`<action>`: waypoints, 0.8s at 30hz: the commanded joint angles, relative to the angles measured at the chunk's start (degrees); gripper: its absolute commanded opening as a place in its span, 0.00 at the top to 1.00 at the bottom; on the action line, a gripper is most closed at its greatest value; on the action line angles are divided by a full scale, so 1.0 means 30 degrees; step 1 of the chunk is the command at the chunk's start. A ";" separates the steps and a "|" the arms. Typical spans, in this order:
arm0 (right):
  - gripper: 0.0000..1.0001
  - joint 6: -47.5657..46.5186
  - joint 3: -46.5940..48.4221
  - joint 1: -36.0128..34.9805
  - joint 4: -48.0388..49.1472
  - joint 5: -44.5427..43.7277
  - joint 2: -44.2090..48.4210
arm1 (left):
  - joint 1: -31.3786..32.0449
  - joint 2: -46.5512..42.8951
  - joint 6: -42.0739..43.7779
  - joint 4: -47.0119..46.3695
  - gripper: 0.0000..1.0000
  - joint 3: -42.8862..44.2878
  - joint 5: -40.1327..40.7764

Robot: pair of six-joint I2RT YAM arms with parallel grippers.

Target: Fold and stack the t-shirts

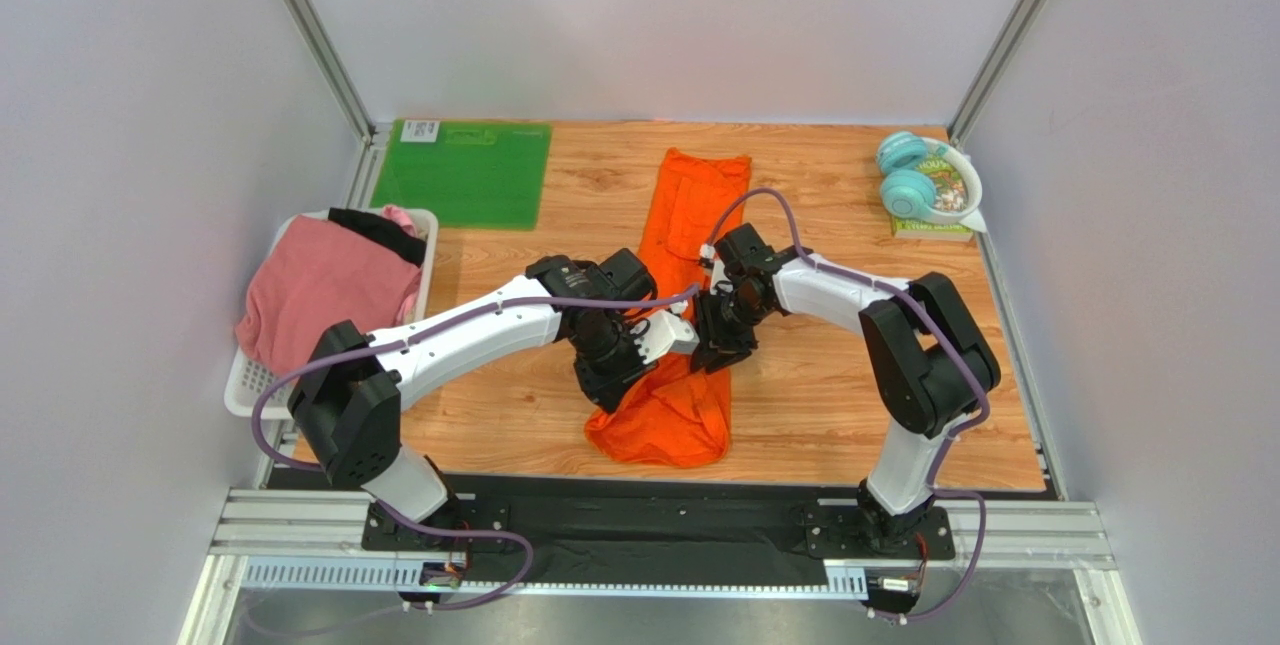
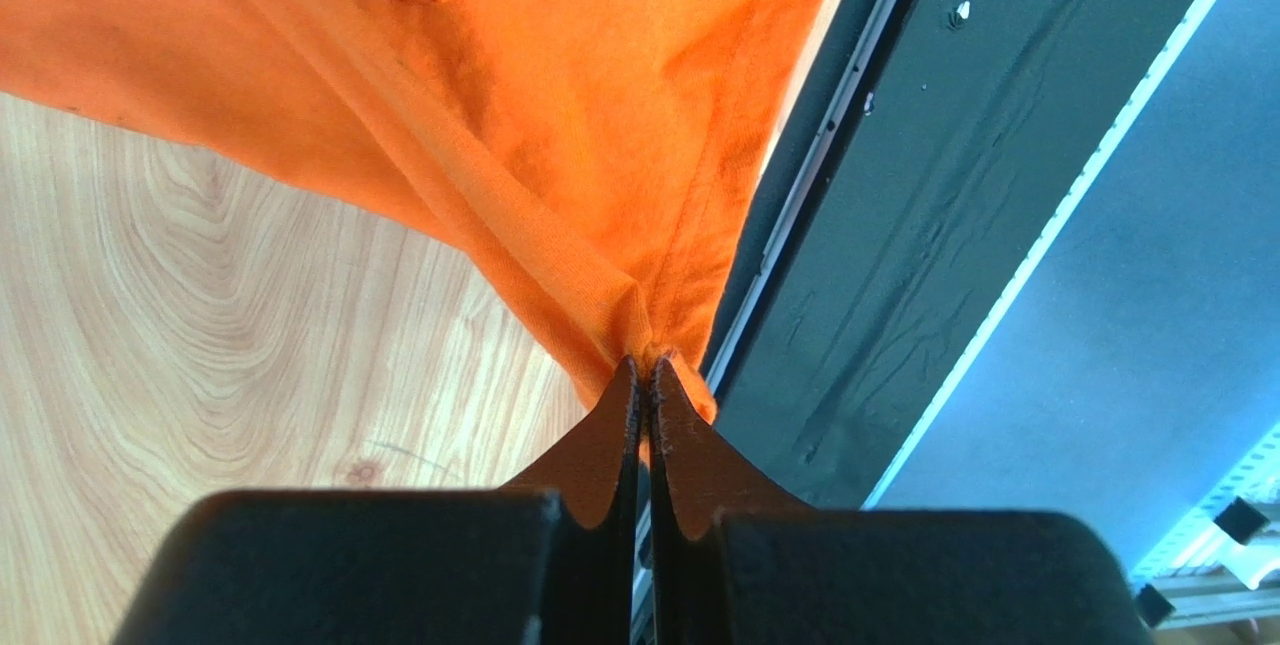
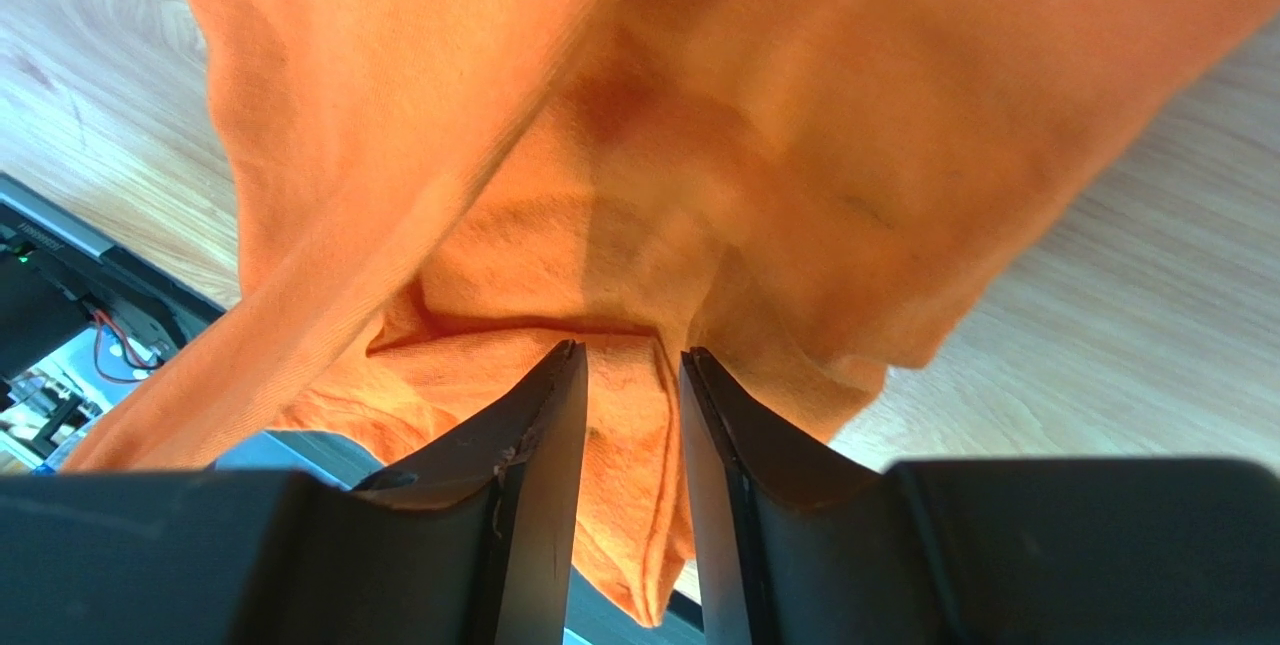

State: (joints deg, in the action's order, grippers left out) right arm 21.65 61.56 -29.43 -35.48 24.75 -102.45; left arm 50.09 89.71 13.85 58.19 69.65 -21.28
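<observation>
The orange t-shirt point(image 1: 694, 203), lying right of the green mat point(image 1: 463, 173), was judged light, limp cloth best taken at bunched folds: the left gripper point(image 2: 646, 375) pinched one tight, while the right gripper point(image 3: 624, 368) straddled a thicker fold, jaws narrowly parted, hold unconfirmed.

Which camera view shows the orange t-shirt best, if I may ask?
The top external view: only it shows the orange t-shirt end to end. The left wrist view shows just a fold pinched in the shut left gripper; the right wrist view shows bunched cloth between the fingers of the right gripper.
</observation>
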 commanded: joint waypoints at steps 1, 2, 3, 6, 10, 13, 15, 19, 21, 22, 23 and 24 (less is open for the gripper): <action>0.65 0.0078 0.0077 0.0084 0.1250 0.0771 -0.0184 | -0.0084 -0.0079 0.0365 0.0377 0.98 0.0369 -0.0554; 0.66 0.0282 -0.0185 0.0055 0.1426 0.1004 -0.0184 | -0.0084 -0.0080 0.0365 0.0406 0.98 0.0426 -0.0554; 0.66 0.0313 -0.0275 0.0025 0.1515 0.1065 -0.0126 | -0.0084 -0.0080 0.0336 0.0407 0.98 0.0398 -0.0554; 0.68 0.0547 -0.0656 -0.0121 0.1808 0.1329 0.0136 | -0.0084 -0.0080 0.0307 0.0436 0.98 0.0456 -0.0612; 0.73 0.0664 -0.0949 -0.0356 0.1691 0.1358 0.0605 | -0.0084 -0.0051 0.0248 0.0436 0.98 0.0515 -0.0642; 0.83 0.0810 -0.1329 -0.0385 0.1721 0.1329 0.0927 | -0.0083 -0.0050 0.0161 0.0465 0.98 0.0602 -0.0642; 0.89 0.0927 -0.1535 -0.0356 0.1779 0.1329 0.1133 | -0.0084 -0.0080 0.0160 0.0465 0.98 0.0574 -0.0671; 0.93 0.1104 -0.1916 -0.0385 0.1721 0.1446 0.1660 | -0.0084 -0.0138 0.0160 0.0495 0.98 0.0544 -0.0671; 0.96 0.1221 -0.1946 -0.0502 0.1604 0.1505 0.2157 | -0.0084 -0.0139 0.0160 0.0465 0.98 0.0573 -0.0642; 0.96 0.1366 -0.1917 -0.0589 0.1546 0.1505 0.2304 | -0.0084 -0.0138 0.0131 0.0465 0.98 0.0602 -0.0613; 0.96 0.1484 -0.1859 -0.0793 0.1487 0.1592 0.2480 | -0.0084 -0.0109 0.0131 0.0465 0.98 0.0574 -0.0613; 0.96 0.1543 -0.1800 -0.0911 0.1428 0.1622 0.2888 | -0.0084 -0.0080 0.0160 0.0465 0.98 0.0573 -0.0613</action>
State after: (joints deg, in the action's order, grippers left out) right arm 24.82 55.64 -30.59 -32.12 28.16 -98.72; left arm 50.09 89.71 13.82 58.96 69.65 -22.02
